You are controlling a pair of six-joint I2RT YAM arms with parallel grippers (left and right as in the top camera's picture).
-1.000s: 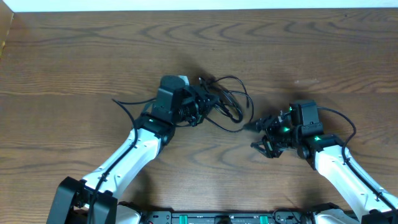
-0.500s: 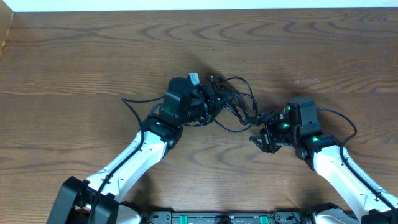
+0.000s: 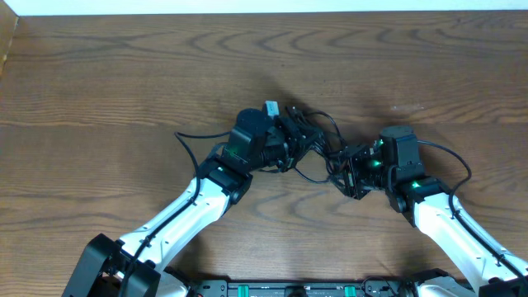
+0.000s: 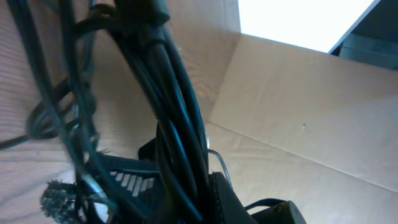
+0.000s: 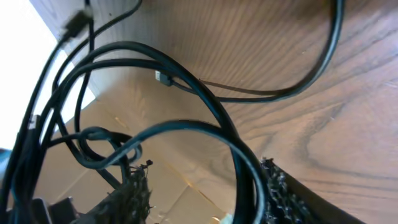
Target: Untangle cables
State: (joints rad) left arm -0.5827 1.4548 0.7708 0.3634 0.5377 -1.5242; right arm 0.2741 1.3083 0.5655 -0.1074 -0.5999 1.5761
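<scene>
A small tangle of thin black cables (image 3: 318,136) hangs between my two grippers at the middle of the table. My left gripper (image 3: 290,142) is shut on a thick bunch of the strands, which fill the left wrist view as cables (image 4: 168,124) running down into the left gripper (image 4: 186,199). My right gripper (image 3: 345,172) sits just right of the tangle. In the right wrist view the right gripper (image 5: 205,199) has its jaws apart, and one loop of the cables (image 5: 205,93) runs down between them against the right finger (image 5: 283,193). A small plug end (image 5: 163,77) hangs free.
The wooden table (image 3: 124,82) stretches wide on all sides. A cardboard wall (image 4: 298,106) stands beyond the table edge. Each arm's own black wire trails beside it, one on the left (image 3: 194,140) and one on the right (image 3: 458,165).
My left arm has carried the cable bunch to the right, close to the right gripper. The right gripper's jaws have narrowed around a loop and shifted slightly away from me.
</scene>
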